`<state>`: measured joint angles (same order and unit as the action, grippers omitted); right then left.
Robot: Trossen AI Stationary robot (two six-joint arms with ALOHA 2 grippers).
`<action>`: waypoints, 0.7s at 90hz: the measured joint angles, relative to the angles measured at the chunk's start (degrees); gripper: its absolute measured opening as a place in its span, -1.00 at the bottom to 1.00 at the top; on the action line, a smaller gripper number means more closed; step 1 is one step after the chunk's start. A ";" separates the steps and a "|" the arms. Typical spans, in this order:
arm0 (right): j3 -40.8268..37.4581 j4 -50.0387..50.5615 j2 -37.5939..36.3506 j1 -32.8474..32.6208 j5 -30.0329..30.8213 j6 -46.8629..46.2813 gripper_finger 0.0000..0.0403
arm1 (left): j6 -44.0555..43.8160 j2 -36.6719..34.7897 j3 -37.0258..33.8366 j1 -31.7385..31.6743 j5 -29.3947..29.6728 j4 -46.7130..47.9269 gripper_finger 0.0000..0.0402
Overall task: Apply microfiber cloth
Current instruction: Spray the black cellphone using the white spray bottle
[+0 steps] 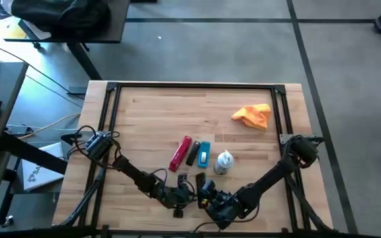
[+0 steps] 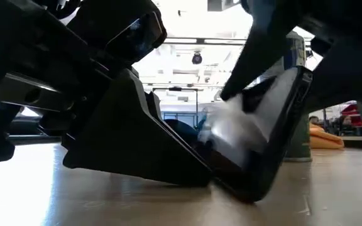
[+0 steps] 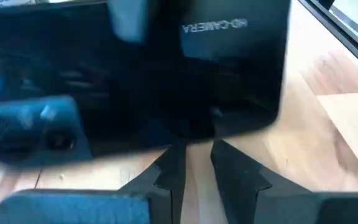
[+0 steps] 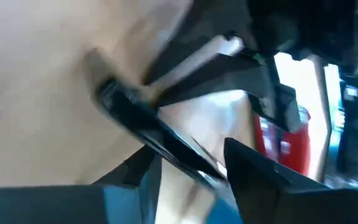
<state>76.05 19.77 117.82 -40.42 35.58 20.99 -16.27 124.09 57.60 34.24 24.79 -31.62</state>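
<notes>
The only legible text is "HD-CAMERA", printed in pale letters and seen mirrored, on a flat black glossy device (image 3: 166, 68).

Two dark, jointed arms trailing black cables; the left claw (image 3: 191, 171) has tapered black fingers, seemingly with blue-grey mounts.

Both arms stretched low toward the middle of the bench's near edge. Left hand (image 1: 179, 201) and right hand (image 1: 204, 187) nearly meeting there, left fingers (image 3: 166, 177) slightly parted.

The microfiber cloth (image 1: 253, 116) lies behind the spray bottle (image 1: 223, 162), a little to its right.
</notes>
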 joint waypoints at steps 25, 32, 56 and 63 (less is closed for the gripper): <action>-0.04 0.00 0.00 0.02 -3.08 0.55 -0.69 | 0.31 -0.11 0.00 0.04 -0.03 0.05 -0.68; 0.10 0.24 0.01 -0.29 -1.52 0.62 -0.76 | 0.86 -0.87 -0.02 0.29 -0.74 0.55 -0.68; 5.60 1.63 0.04 -1.68 7.50 3.27 -0.97 | 6.95 -8.72 -0.14 3.59 2.09 7.26 -0.68; 7.92 1.36 0.04 -1.56 8.75 0.90 -0.98 | 7.05 -11.73 -0.13 4.30 5.12 12.16 -0.68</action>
<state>83.97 21.13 117.86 -41.98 44.33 21.89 -9.23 112.36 57.47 38.53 29.91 -19.46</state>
